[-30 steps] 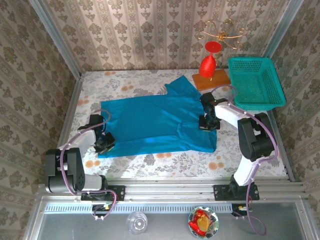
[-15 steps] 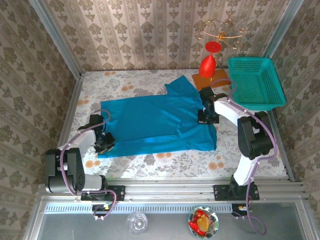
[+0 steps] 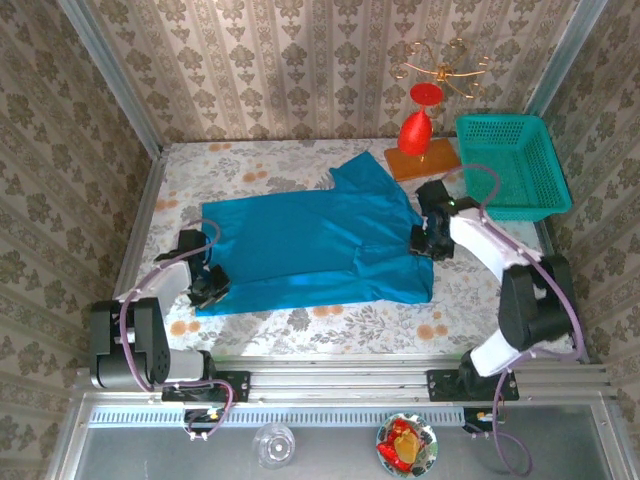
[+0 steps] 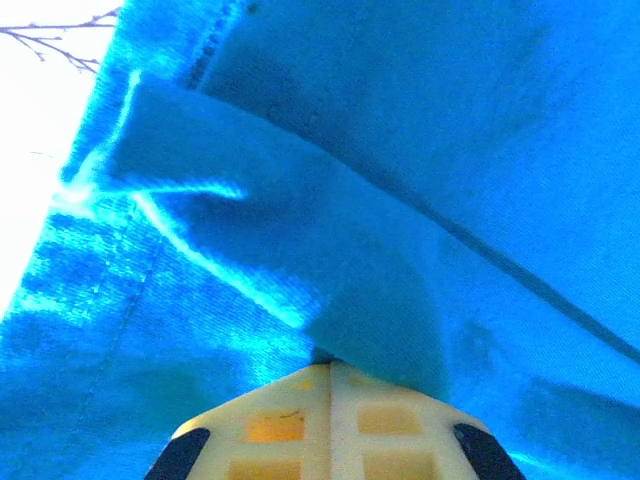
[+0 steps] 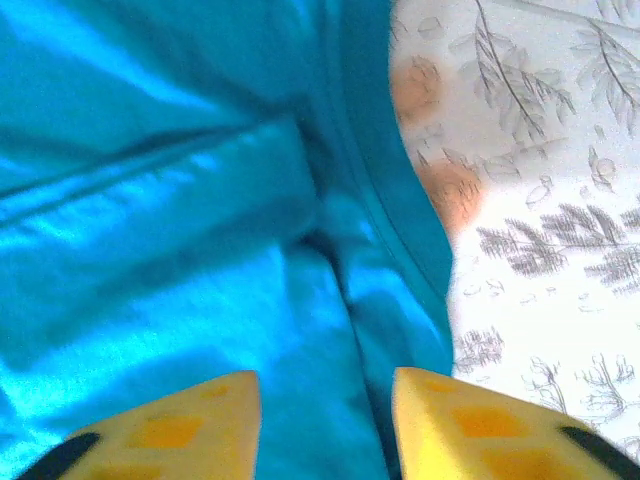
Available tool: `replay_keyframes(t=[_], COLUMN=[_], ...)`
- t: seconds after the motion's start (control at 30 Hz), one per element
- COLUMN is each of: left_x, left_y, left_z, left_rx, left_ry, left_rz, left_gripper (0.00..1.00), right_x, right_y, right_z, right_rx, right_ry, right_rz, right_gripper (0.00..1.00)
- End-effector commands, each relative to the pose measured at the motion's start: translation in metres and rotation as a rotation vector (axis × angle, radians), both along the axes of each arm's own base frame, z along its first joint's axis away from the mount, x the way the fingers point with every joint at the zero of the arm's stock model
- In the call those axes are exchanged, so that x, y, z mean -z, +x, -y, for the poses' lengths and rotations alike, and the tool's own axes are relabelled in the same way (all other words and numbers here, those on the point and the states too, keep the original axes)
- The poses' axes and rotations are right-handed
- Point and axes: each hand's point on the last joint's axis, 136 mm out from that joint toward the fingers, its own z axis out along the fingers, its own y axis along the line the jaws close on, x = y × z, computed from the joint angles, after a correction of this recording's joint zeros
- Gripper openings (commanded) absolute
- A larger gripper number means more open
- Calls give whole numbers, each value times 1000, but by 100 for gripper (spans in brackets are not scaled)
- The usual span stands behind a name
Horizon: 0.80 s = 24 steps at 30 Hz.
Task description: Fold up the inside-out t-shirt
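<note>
- Top external view puts the inside-out t-shirt (image 3: 310,245) lying nearly flat across the middle of the worktop (image 3: 250,165). Its length runs left to right, and one sleeve pokes toward the upper right
- Just changed: a second ago the right tool (image 3: 428,238) sat clamped on the cloth at the shirt's right edge. It has since let go and slid a little toward the right of the frame, its elbow swinging out to the lower right. The shirt's outline has scarcely altered, so I judge that pull was a straightening of the right side, not a fold, though the near side is already folded in
- Right wrist view: the right tool (image 5: 322,378) is released, its two yellow fingers standing moderately apart with nothing pinched between them. Blue cloth with a seam lies below the gap, and the shirt's edge and bare floral worktop show at the right. Whether the fingertips graze the cloth I cannot tell
- Left wrist view: the left tool (image 4: 330,372) is clenched, fingers together, with a tuck of blue fabric rising from between them, so it is grasping the shirt. From above it sits at the shirt's lower-left corner, unmoved over the last second
- Further out, a teal mesh basket (image 3: 512,165) stands at the upper right, apart from the shirt, beside a wooden board (image 3: 410,165) carrying a red ornament (image 3: 417,128)
</note>
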Motion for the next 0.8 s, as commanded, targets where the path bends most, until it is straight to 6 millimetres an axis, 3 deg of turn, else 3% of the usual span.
replay_keyframes(t=[0.0,0.17,0.47,0.6,0.77], left_x=[14,14,18,20,23], left_y=[-21,-20,-22,-24,-27], left_z=[-17,-18,-18,-20,-22], left_rx=[-37,-49,-81,-100,-125], left_ry=[63,50,23,14,-4], left_rz=[-71,-69,-75,-82,-90], left_gripper=[5,6,6,7,7], right_x=[13,31,55,72,70], right_y=[-39,-59,-63,-70,-87], right_z=[-9,-24,-36,-22,12], right_rx=[59,78,119,186,278], right_ry=[133,261,361,306,138], right_rz=[-78,-107,-134,-196,-203], right_gripper=[53,60,65,70,79])
